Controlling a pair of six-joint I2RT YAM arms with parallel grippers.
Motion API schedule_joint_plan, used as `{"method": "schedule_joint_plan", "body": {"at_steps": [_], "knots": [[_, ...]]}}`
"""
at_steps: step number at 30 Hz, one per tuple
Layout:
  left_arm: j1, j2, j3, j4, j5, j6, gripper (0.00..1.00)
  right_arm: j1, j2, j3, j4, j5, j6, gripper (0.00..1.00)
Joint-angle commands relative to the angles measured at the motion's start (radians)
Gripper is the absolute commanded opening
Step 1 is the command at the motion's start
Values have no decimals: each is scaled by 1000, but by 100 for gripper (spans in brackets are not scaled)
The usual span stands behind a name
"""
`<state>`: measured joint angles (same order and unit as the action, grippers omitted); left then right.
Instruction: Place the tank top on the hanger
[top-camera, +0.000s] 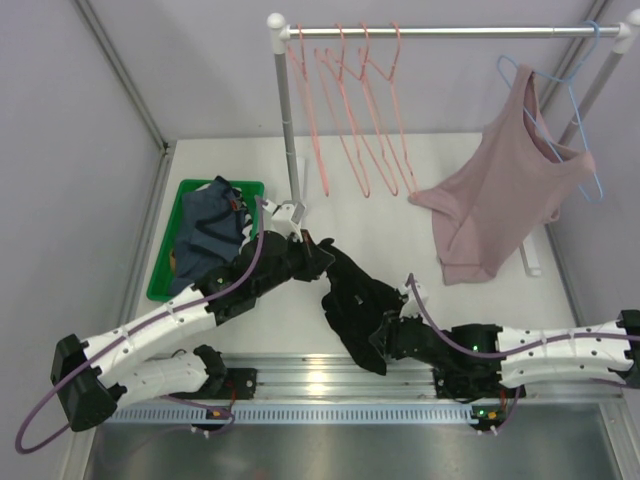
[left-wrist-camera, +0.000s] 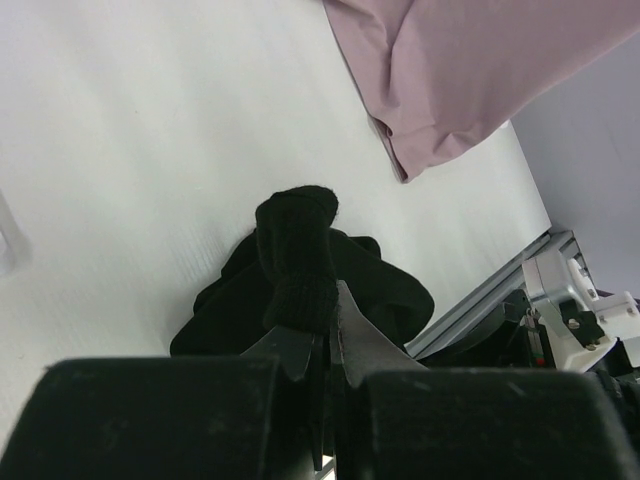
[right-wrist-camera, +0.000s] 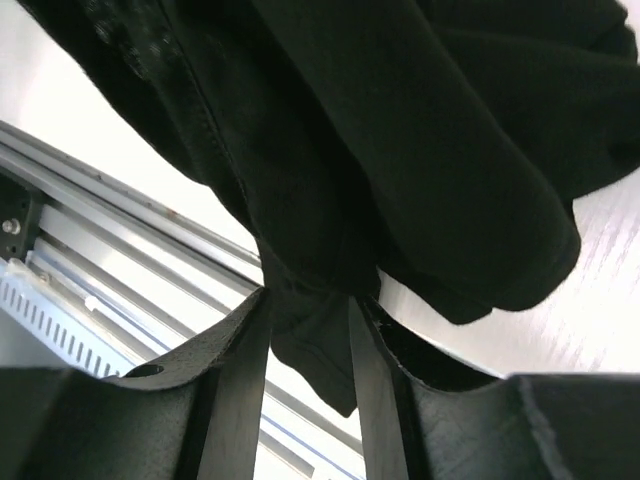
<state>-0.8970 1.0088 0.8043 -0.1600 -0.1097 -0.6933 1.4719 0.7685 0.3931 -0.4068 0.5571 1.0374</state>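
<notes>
Your left gripper (left-wrist-camera: 325, 338) is pinched tight on a bunched strap, and your right gripper (right-wrist-camera: 305, 312) is part open around a fold. The tank top (top-camera: 355, 295) sags between them, black and crumpled, over mid-table. The green bin (top-camera: 163, 270) at 9 o'clock holds a blue-grey garment (top-camera: 210, 225). Only the top view shows 4 salmon-pink hangers (top-camera: 355, 120) at 12 o'clock.

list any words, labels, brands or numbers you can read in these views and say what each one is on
None: no text can be read in any of the three views.
black limp-fabric tank top: no tag or print shows.
dusty-pink hanging tank top: plain, no print.
green plastic tray: no marking shows.
</notes>
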Motion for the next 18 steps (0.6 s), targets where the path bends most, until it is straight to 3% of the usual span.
{"method": "schedule_joint_plan", "body": {"at_steps": [1, 11, 18], "knots": [[4, -3, 45, 11, 2, 1, 0, -7, -37, -23, 131, 59, -62, 38], [4, 1, 50, 10, 16, 8, 0, -61, -86, -91, 194, 37, -105, 39], [4, 2, 47, 2, 19, 9, 0, -59, -265, -197, 229, 15, -89, 43]]}}
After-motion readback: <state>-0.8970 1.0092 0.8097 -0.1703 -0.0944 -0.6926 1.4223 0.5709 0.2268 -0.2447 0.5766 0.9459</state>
